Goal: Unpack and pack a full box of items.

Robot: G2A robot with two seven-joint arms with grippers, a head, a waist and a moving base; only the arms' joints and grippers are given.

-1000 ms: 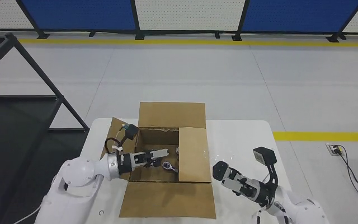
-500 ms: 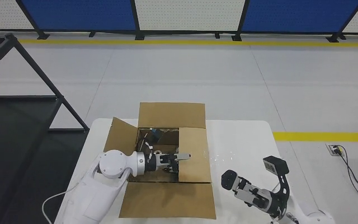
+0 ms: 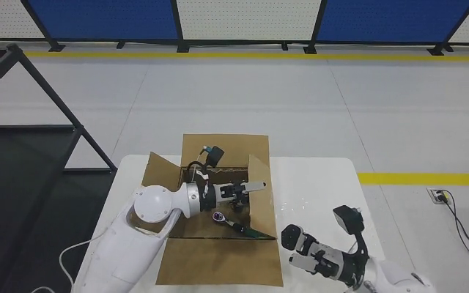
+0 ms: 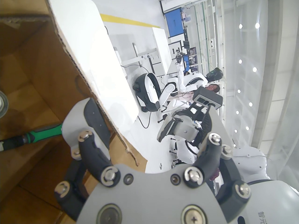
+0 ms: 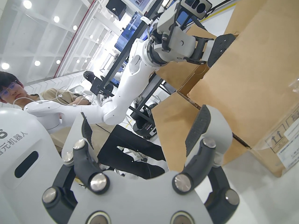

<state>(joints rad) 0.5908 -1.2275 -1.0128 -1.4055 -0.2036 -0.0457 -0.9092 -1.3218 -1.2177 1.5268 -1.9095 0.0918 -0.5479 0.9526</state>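
Note:
An open cardboard box (image 3: 223, 150) stands mid-table. My left gripper (image 3: 253, 187) is inside it at the right flap (image 3: 262, 198), open, with the flap's edge (image 4: 77, 71) between its fingers (image 4: 93, 117); the right wrist view shows the same gripper (image 5: 217, 47) at the flap's top. On the box floor lies a metal ratchet (image 3: 218, 216) with a green handle (image 3: 245, 231), which runs below the inner finger. My right gripper (image 3: 289, 238) hovers open over the table near the box's front right corner, holding nothing between its fingers (image 5: 205, 127).
The front flap (image 3: 220, 260) lies flat toward the table's near edge and the left flap (image 3: 161, 172) leans outward. Bare white table (image 3: 315, 190) lies to the right of the box. The box wall (image 5: 245, 94) stands close in front of the right gripper.
My left gripper moved rightward across the box to the right flap. That flap swung up from lying over the opening to nearly upright, uncovering the ratchet's green handle. The right gripper shifted slightly.

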